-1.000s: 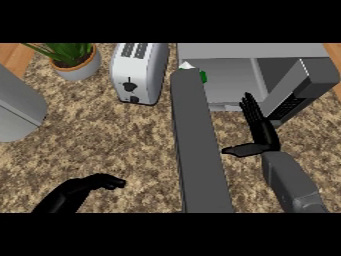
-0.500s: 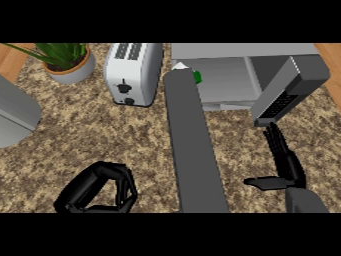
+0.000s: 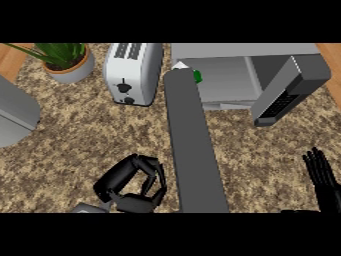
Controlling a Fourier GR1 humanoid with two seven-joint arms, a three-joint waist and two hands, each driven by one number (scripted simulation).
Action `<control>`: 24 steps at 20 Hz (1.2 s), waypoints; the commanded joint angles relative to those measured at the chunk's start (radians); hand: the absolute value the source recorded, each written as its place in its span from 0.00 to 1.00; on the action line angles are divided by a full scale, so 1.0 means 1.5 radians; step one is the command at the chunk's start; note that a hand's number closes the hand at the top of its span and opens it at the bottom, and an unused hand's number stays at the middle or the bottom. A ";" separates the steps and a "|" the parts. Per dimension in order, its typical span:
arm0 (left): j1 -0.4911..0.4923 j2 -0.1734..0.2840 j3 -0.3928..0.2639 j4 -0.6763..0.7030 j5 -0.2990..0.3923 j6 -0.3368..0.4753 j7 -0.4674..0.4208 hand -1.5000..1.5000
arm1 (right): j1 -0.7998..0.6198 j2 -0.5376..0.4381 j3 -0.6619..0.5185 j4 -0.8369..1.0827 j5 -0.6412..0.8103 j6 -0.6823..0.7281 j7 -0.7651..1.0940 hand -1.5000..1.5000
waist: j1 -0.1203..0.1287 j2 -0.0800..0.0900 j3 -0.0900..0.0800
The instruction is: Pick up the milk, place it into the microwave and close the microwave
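- My left hand [image 3: 132, 186] sits low at the near edge, fingers curled, holding nothing.
- My right hand [image 3: 326, 184] shows at the lower right, fingers straight, released.
- The microwave door [image 3: 193, 140] stands open, edge-on, reaching toward me.
- Beyond it I see only a sliver of the milk [image 3: 188, 71]: white top, green patch, inside the microwave [image 3: 250, 75].
- A toaster [image 3: 132, 72] and potted plant [image 3: 64, 60] stand farther left.
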 commanded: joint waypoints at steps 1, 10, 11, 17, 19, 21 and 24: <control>-0.048 0.000 -0.048 0.054 -0.014 0.070 -0.035 1.00 | 0.100 -0.017 0.005 -0.121 -0.054 0.114 -0.007 0.00 | 0.006 0.002 0.000; -0.106 0.000 -0.277 0.188 0.101 0.213 -0.032 1.00 | 0.192 -0.050 0.043 -0.331 -0.165 0.196 0.060 0.00 | -0.019 0.005 0.000; -0.116 0.000 -0.308 0.177 0.121 0.247 0.002 1.00 | 0.198 -0.053 0.044 -0.362 -0.177 0.191 0.076 0.00 | -0.017 0.004 0.000; -0.196 0.000 -0.416 0.196 0.210 0.377 0.035 1.00 | 0.199 -0.059 0.084 -0.474 -0.252 0.197 0.162 0.00 | -0.034 0.008 -0.001; -0.225 0.000 -0.442 0.197 0.240 0.416 0.046 1.00 | 0.219 -0.067 0.096 -0.511 -0.263 0.200 0.178 0.00 | -0.044 0.009 -0.001; -0.258 0.000 -0.462 0.185 0.260 0.464 0.057 1.00 | 0.203 -0.073 0.103 -0.531 -0.273 0.191 0.200 0.00 | -0.050 0.010 -0.001; -0.285 0.001 -0.472 0.208 0.284 0.518 0.039 1.00 | 0.202 -0.081 0.122 -0.569 -0.284 0.194 0.225 0.00 | -0.064 0.014 -0.002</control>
